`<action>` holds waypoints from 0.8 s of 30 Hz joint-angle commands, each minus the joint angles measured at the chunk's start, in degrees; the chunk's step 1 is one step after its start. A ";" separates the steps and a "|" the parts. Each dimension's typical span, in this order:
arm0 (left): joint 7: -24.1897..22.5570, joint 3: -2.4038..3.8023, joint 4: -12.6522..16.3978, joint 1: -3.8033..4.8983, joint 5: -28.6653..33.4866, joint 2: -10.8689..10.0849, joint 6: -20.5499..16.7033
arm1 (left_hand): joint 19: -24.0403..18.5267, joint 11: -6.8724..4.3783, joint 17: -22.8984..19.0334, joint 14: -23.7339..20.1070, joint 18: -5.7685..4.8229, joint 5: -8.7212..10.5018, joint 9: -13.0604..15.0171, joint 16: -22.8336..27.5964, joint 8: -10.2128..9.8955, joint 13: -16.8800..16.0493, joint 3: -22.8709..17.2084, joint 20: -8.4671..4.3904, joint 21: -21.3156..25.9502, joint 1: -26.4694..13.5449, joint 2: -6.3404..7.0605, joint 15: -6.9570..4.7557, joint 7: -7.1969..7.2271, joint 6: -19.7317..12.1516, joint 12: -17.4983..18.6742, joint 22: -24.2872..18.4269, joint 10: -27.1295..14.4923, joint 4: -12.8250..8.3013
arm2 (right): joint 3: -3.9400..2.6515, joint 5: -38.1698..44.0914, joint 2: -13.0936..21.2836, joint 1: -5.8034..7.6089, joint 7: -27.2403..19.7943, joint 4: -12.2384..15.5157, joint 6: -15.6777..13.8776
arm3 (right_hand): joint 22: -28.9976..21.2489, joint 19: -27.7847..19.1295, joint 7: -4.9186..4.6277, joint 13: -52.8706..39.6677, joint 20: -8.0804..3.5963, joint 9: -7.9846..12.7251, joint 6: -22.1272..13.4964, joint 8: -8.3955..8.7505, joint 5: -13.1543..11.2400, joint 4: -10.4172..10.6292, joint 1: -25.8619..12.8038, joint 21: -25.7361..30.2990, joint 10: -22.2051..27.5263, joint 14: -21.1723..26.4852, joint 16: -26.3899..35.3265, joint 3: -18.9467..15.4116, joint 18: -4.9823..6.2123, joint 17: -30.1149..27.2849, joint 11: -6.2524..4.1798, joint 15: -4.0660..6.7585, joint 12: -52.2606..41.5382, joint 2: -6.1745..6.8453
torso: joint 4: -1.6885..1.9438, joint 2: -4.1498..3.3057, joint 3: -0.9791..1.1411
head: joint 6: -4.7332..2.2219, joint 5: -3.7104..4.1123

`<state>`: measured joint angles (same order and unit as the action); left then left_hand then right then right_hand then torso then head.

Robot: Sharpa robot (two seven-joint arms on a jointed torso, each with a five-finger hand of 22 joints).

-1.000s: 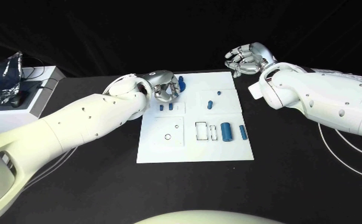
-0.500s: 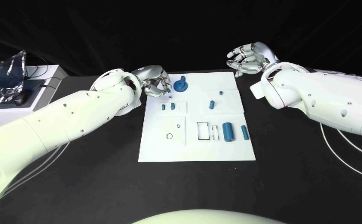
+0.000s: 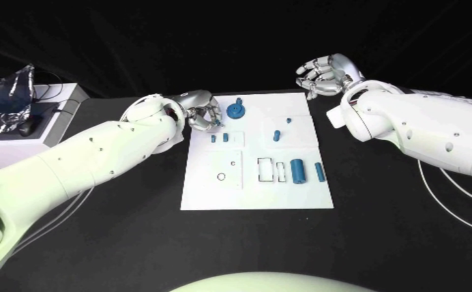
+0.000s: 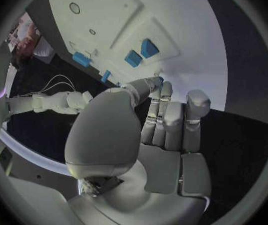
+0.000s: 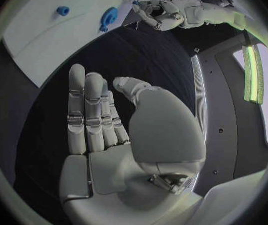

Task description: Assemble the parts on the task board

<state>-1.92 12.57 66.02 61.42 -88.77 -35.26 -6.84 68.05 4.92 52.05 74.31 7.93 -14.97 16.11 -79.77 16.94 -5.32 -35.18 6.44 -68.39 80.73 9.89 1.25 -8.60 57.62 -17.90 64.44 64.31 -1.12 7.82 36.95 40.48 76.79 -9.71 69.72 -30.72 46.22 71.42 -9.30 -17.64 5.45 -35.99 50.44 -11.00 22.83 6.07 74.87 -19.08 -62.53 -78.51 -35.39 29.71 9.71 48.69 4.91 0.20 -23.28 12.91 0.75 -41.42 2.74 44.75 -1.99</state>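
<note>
Fingers (image 3: 209,116) of the silver left hand (image 3: 200,109) curled loosely, holding a small blue piece, just left of the round blue knob part (image 3: 235,110) standing near the white task board's (image 3: 256,193) far edge. Right hand (image 3: 325,76) open, farther off.

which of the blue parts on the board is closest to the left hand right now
The round blue part with a knob, at the far end of the task board. It sits right beside the left hand; the other blue pieces lie nearer the robot.
</note>
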 commanded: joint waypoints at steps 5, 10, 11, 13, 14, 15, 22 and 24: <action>-1.05 -0.09 -0.75 -0.15 -1.35 0.85 -1.20 | -0.24 0.31 0.15 -0.24 -0.65 0.19 0.12 0.31 -0.11 -0.08 0.19 0.21 0.11 -0.42 0.20 -0.08 -0.46 0.10 0.31 0.16 0.14 -0.11 | -0.03 0.70 -0.10 -0.03 -0.67 0.01 0.10 | 0.08 0.26 -0.12 0.04 -0.01 0.05 0.38 0.20 0.15 -0.18 -0.56 -0.30 -0.13 -0.34 0.29 -0.05 0.57 0.05 -0.28 -0.05 0.34 0.02 | -0.05 0.08 0.13 | 0.10 -0.03; -1.13 -0.32 -1.02 -0.18 -1.40 1.23 -1.13 | -0.19 0.31 0.19 -0.22 -0.67 0.20 0.13 0.29 -0.12 -0.09 0.20 0.22 0.07 -0.42 0.20 -0.08 -0.45 0.13 0.35 0.22 0.18 -0.12 | -0.03 0.70 -0.15 -0.04 -0.67 0.00 0.12 | 0.08 0.26 -0.12 0.04 -0.01 0.05 0.38 0.20 0.15 -0.18 -0.56 -0.30 -0.13 -0.34 0.29 -0.05 0.57 0.05 -0.28 -0.05 0.34 0.02 | -0.01 0.08 0.07 | 0.10 0.03; -1.15 -0.39 -1.08 -0.19 -1.40 1.32 -1.14 | -0.19 0.31 0.19 -0.22 -0.67 0.20 0.13 0.29 -0.12 -0.09 0.20 0.22 0.07 -0.42 0.20 -0.08 -0.45 0.13 0.35 0.22 0.18 -0.12 | -0.03 0.70 -0.16 -0.04 -0.67 0.00 0.13 | 0.08 0.26 -0.12 0.04 -0.01 0.05 0.38 0.20 0.15 -0.18 -0.56 -0.30 -0.13 -0.34 0.29 -0.05 0.57 0.05 -0.28 -0.05 0.34 0.02 | 0.01 0.07 0.08 | 0.09 0.03; -1.16 -0.47 -1.15 -0.20 -1.44 1.43 -1.15 | -0.19 0.31 0.19 -0.22 -0.67 0.20 0.13 0.29 -0.12 -0.09 0.20 0.22 0.07 -0.42 0.20 -0.08 -0.45 0.13 0.35 0.22 0.18 -0.12 | -0.03 0.70 -0.18 -0.04 -0.67 0.00 0.15 | 0.08 0.26 -0.12 0.04 -0.01 0.05 0.38 0.20 0.15 -0.18 -0.56 -0.30 -0.13 -0.34 0.29 -0.05 0.57 0.05 -0.28 -0.05 0.34 0.02 | 0.00 0.05 0.10 | 0.09 0.06; -1.16 -0.50 -1.17 -0.21 -1.54 1.47 -1.16 | -0.19 0.31 0.19 -0.22 -0.67 0.20 0.13 0.29 -0.12 -0.09 0.20 0.22 0.07 -0.42 0.20 -0.08 -0.45 0.13 0.35 0.22 0.18 -0.12 | -0.03 0.70 -0.18 -0.04 -0.67 0.01 0.16 | 0.08 0.26 -0.12 0.04 -0.01 0.05 0.38 0.20 0.15 -0.18 -0.56 -0.30 -0.13 -0.34 0.29 -0.05 0.57 0.05 -0.28 -0.05 0.34 0.02 | -0.02 0.05 0.10 | 0.10 0.07; -1.15 -0.53 -1.19 -0.21 -1.65 1.52 -1.19 | -0.19 0.31 0.19 -0.22 -0.67 0.20 0.13 0.29 -0.12 -0.09 0.20 0.22 0.07 -0.42 0.20 -0.08 -0.45 0.13 0.35 0.22 0.18 -0.12 | -0.03 0.70 -0.19 -0.04 -0.67 0.01 0.17 | 0.08 0.26 -0.12 0.04 -0.01 0.05 0.38 0.20 0.15 -0.18 -0.56 -0.30 -0.13 -0.34 0.29 -0.05 0.57 0.05 -0.28 -0.05 0.34 0.02 | -0.04 0.05 0.10 | 0.12 0.05; -1.07 -0.67 -1.33 -0.21 -1.94 1.79 -0.91 | -0.19 0.31 0.19 -0.22 -0.67 0.20 0.13 0.29 -0.12 -0.09 0.20 0.22 0.07 -0.42 0.20 -0.08 -0.45 0.13 0.35 0.22 0.18 -0.12 | -0.03 0.71 -0.22 -0.05 -0.66 0.01 0.21 | 0.08 0.26 -0.12 0.04 -0.01 0.05 0.38 0.20 0.15 -0.18 -0.56 -0.30 -0.13 -0.34 0.29 -0.05 0.57 0.05 -0.28 -0.05 0.34 0.02 | -0.02 0.06 0.11 | 0.17 0.09; -1.08 -0.71 -1.36 -0.21 -1.97 1.90 -0.83 | -0.28 0.29 0.22 -0.21 -0.63 0.21 0.16 0.29 -0.15 -0.12 0.22 0.23 0.16 -0.40 0.19 -0.09 -0.44 0.18 0.44 0.12 0.27 -0.15 | -0.03 0.71 -0.24 -0.05 -0.65 0.02 0.22 | 0.08 0.26 -0.12 0.04 -0.01 0.05 0.38 0.20 0.15 -0.18 -0.56 -0.30 -0.13 -0.34 0.29 -0.05 0.57 0.05 -0.28 -0.05 0.34 0.02 | -0.01 0.05 0.11 | 0.23 0.10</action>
<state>-2.38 11.89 64.61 61.20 -90.20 -33.55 -7.62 68.06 4.93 52.20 74.31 7.93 -14.97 16.18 -79.77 16.93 -5.40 -35.17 6.45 -68.39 80.73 9.90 1.25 -8.60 57.62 -17.72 64.60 64.31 -1.12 7.82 37.08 40.30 76.76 -9.72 69.70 -30.72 46.20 71.41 -9.43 -17.65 5.45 -35.99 50.57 -11.01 22.83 6.08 74.87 -19.08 -62.63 -78.51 -35.39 29.71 9.72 48.67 5.01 0.20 -23.29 12.91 0.71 -41.36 2.84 44.91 -1.94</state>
